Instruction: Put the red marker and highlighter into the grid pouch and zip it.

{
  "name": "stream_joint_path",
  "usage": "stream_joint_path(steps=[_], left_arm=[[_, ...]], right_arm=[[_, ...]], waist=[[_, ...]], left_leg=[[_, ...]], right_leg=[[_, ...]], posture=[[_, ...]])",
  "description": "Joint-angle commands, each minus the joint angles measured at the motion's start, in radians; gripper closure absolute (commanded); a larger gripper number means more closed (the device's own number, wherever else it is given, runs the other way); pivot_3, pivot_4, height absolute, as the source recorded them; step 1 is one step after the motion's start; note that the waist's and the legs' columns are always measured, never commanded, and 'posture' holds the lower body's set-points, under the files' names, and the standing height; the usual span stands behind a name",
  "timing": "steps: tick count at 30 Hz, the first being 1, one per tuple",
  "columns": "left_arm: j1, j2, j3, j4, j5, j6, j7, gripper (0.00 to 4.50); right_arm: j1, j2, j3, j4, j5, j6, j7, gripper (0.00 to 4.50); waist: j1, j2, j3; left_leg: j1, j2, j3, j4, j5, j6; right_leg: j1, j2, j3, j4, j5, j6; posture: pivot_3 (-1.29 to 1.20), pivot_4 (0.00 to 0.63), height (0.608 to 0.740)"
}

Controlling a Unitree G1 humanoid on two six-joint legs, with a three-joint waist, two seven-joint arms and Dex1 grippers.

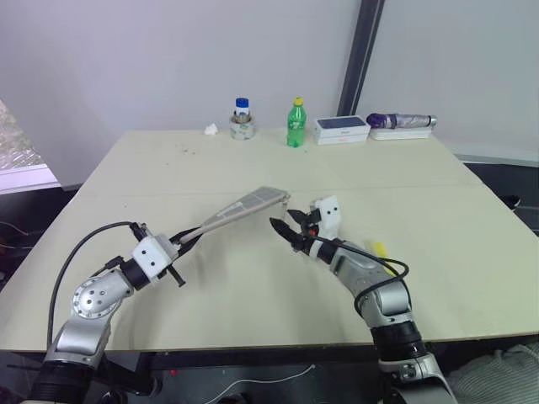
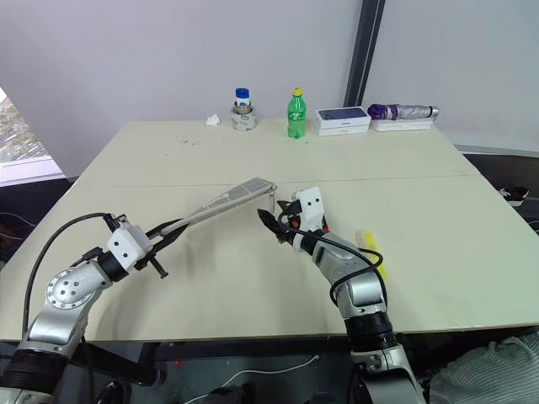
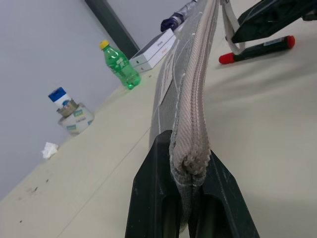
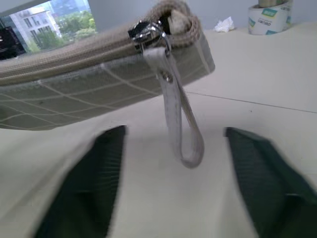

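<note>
The pouch is held off the table, slanting up from the left gripper toward the table's middle. The left gripper's jaws are clamped on the pouch's near end, the zipper seam pinched between them. The zipper looks closed along its full length; the slider sits at the far end with the pull strap hanging down free.

The right gripper faces that far end, fingers spread either side of the strap and touching nothing; it grips nothing.

The marker lies on the table below the pouch's far end, outside the pouch. The highlighter lies on the table beside the right forearm, also outside.

Judgement: nothing is packed yet. The pouch appears zipped shut, so the likely step in hand is taking the strap to open it. Left to do: open, load both pens, zip.

Writing: a small white label shows on the pouch side in the left wrist view, text too small to read. At the table's far edge stand a green bottle, a white box, a tape roll with printing I cannot read, and a folded umbrella. No brand is legible.
</note>
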Motion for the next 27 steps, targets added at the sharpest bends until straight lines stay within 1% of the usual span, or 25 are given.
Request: stream_joint_path(steps=[1, 2, 3, 8, 11, 13, 15, 21, 25, 27], left_arm=[[0.007, -0.003, 0.016, -0.044, 0.009, -0.001, 0.003, 4.5], [0.008, -0.006, 0.014, -0.045, 0.012, 0.0, 0.003, 4.5], [0.008, -0.008, 0.013, -0.046, 0.014, 0.001, 0.003, 4.5], [0.011, -0.016, 0.007, -0.049, 0.026, 0.012, 0.0, 4.5], [0.029, -0.027, 0.001, -0.038, 0.062, 0.011, 0.02, 4.5], [0.027, -0.038, 0.001, -0.032, 0.084, 0.015, 0.037, 4.5], [0.018, -0.052, -0.002, -0.029, 0.105, 0.026, 0.055, 4.5], [0.013, -0.087, -0.036, -0.048, 0.154, 0.04, 0.077, 4.5], [0.024, -0.093, -0.044, -0.055, 0.162, 0.042, 0.077, 4.5], [0.031, -0.079, -0.043, -0.056, 0.165, 0.036, 0.065, 4.5]], right_arm=[[-0.019, 0.002, -0.002, -0.021, 0.022, -0.001, 0.02, 3.44], [-0.02, 0.004, -0.002, -0.022, 0.024, 0.0, 0.02, 3.89], [-0.021, 0.004, -0.002, -0.023, 0.024, 0.001, 0.02, 4.45], [0.001, -0.03, 0.028, -0.056, -0.004, 0.016, 0.033, 4.48], [-0.038, -0.096, 0.12, -0.115, -0.088, 0.017, 0.052, 4.48], [-0.057, -0.155, 0.219, -0.128, -0.18, -0.031, 0.098, 4.48], [-0.061, -0.194, 0.291, -0.124, -0.244, -0.085, 0.136, 4.48], [-0.077, -0.202, 0.383, -0.076, -0.36, -0.207, 0.161, 4.48], [-0.134, -0.186, 0.424, -0.042, -0.413, -0.284, 0.195, 4.48], [-0.163, -0.197, 0.443, -0.019, -0.448, -0.321, 0.216, 4.48]], waist=[[0.0, 0.0, 0.0], [0.0, 0.0, 0.0], [0.0, 0.0, 0.0], [0.002, 0.0, 0.0], [0.001, 0.0, 0.0], [0.0, 0.0, 0.0], [0.0, 0.0, 0.0], [0.003, 0.0, 0.0], [0.001, 0.0, 0.0], [0.0, 0.0, 0.0]], left_leg=[[0.0, 0.0, 0.0, 0.0, 0.0, 0.0], [0.0, 0.0, 0.0, 0.0, 0.0, 0.0], [0.0, 0.0, 0.0, 0.0, 0.0, 0.0], [0.0, 0.0, 0.0, 0.0, 0.0, 0.0], [0.0, 0.0, 0.0, 0.0, 0.0, 0.0], [0.0, 0.0, 0.0, 0.0, 0.0, 0.0], [0.0, 0.0, 0.0, -0.001, 0.0, 0.0], [0.0, 0.0, 0.001, 0.0, 0.0, 0.0], [0.0, 0.0, 0.0, 0.0, 0.0, 0.0], [0.0, 0.0, 0.0, 0.0, 0.0, 0.0]], right_leg=[[0.0, 0.0, 0.0, 0.0, 0.0, 0.0], [0.0, 0.0, 0.0, 0.0, 0.0, 0.0], [0.0, 0.0, 0.0, 0.0, 0.0, 0.0], [0.0, 0.0, 0.0, 0.0, 0.0, 0.0], [0.0, 0.0, 0.0, 0.0, 0.0, 0.0], [-0.001, 0.0, 0.0, 0.0, 0.0, 0.0], [-0.002, 0.0, 0.0, 0.0, 0.0, 0.0], [-0.001, 0.0, 0.0, 0.0, 0.0, 0.0], [-0.001, 0.0, 0.0, 0.0, 0.0, 0.0], [-0.001, 0.0, 0.0, 0.0, 0.0, 0.0]], posture=[[0.0, 0.15, 0.74], [0.0, 0.15, 0.74], [0.0, 0.15, 0.74], [0.0, 0.15, 0.74], [0.0, 0.15, 0.74], [0.0, 0.15, 0.74], [0.0, 0.15, 0.74], [0.0, 0.15, 0.74], [0.0, 0.15, 0.74], [0.0, 0.15, 0.74]])
